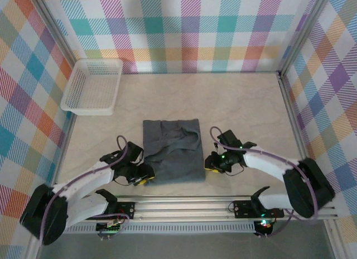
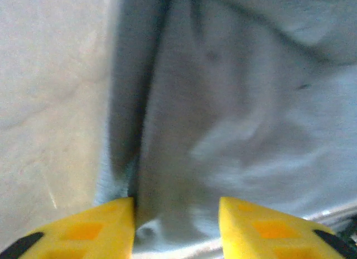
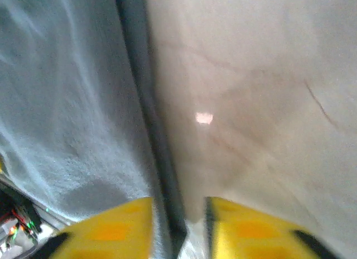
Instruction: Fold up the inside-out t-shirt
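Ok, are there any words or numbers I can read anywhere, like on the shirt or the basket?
None: no words, numbers or signs can be read here.
The t-shirt is plain grey, and I can see no readable label on it.
The white basket has no writing.
The walls have only coloured checks.

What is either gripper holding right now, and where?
Nothing looks gripped: the left gripper and right gripper both stand open astride the near side edges of the t-shirt.
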Controlling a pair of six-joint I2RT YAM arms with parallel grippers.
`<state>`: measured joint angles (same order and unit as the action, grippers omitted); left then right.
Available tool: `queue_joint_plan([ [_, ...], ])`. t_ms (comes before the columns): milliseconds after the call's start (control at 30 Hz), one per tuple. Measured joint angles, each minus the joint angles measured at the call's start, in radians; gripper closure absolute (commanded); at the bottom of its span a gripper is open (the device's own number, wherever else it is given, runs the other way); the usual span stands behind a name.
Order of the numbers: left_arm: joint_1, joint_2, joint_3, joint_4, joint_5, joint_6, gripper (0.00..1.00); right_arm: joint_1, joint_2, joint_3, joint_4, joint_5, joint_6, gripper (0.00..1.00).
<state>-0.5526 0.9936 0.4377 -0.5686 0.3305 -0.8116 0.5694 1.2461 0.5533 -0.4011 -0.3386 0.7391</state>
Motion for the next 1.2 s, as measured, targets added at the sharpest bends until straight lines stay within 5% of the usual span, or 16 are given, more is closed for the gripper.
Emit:
queue_joint_plan([
  [167, -0.002, -0.039, 0.165, -0.116, -0.073, 0.011, 0.50, 0.000, -0.065, 0.142, -0.065, 0.084, 0.009, 0.52],
  [467, 0.061, 0.233, 0.319, -0.136, -0.198, 0.116, 0.47, -0.003, 0.289, 0.364, 0.008, 0.129, 0.010, 0.57],
  [633, 0.097, 0.300, 0.318, -0.079, -0.198, 0.132, 0.48, -0.003, 0.362, 0.367, 0.027, 0.129, 0.027, 0.85],
  [933, 0.099, 0.385, 0.318, 0.027, -0.190, 0.150, 0.74, -0.003, 0.381, 0.390, 0.050, 0.121, 0.040, 0.99],
  [1067, 0.105, 0.387, 0.318, 0.027, -0.190, 0.156, 1.00, -0.003, 0.381, 0.396, 0.049, 0.122, 0.040, 1.00],
  [1200, 0.120, 0.373, 0.319, 0.022, -0.183, 0.155, 1.00, -0.005, 0.381, 0.405, 0.049, 0.121, 0.051, 1.00],
])
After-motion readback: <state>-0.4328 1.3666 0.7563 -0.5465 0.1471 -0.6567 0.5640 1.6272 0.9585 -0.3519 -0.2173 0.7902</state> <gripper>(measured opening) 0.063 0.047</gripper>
